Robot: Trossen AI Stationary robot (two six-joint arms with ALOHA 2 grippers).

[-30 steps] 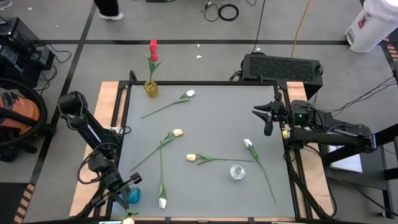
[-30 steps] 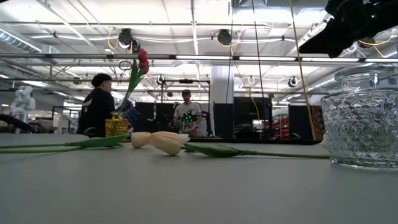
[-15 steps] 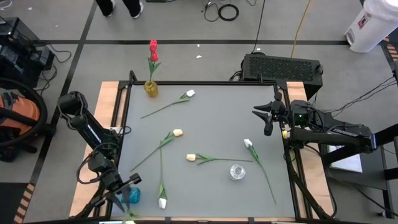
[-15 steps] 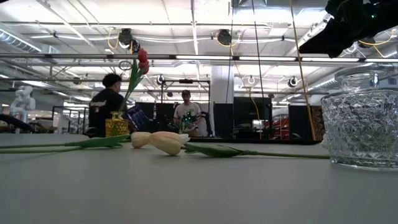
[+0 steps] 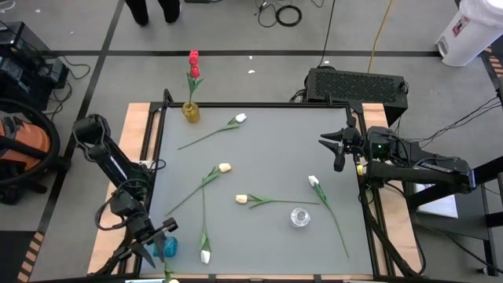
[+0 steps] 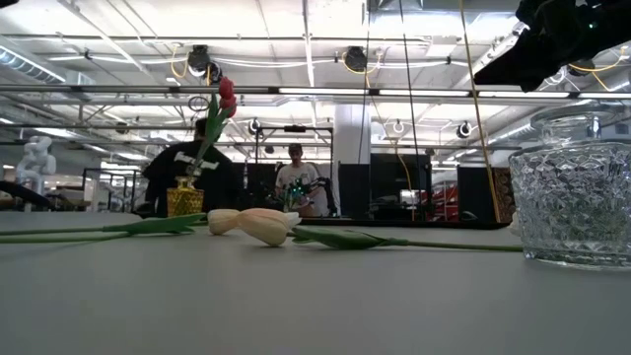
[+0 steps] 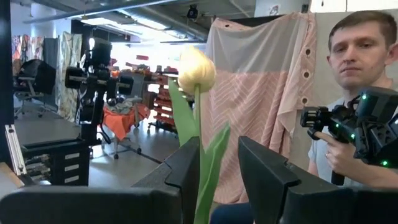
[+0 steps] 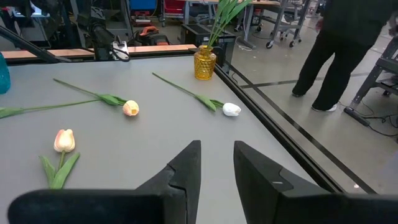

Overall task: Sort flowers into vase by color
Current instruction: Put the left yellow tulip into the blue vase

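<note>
Standing between parted left fingers (image 7: 221, 168); cream tulip (image 7: 196, 70) upright.

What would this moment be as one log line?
left jaws: open around upright cream-yellow artificial tulip | right jaws: open, empty, at grey table's right edge

Bright, even overhead light from ceiling strip lamps (image 6: 325, 92); soft shadows, sharp top view, near tabletop blurred.

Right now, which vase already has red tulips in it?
The yellow glass vase at the table's far left corner: red tulips stand in it. The clear glass vase holds nothing; the blue vase no red.
</note>
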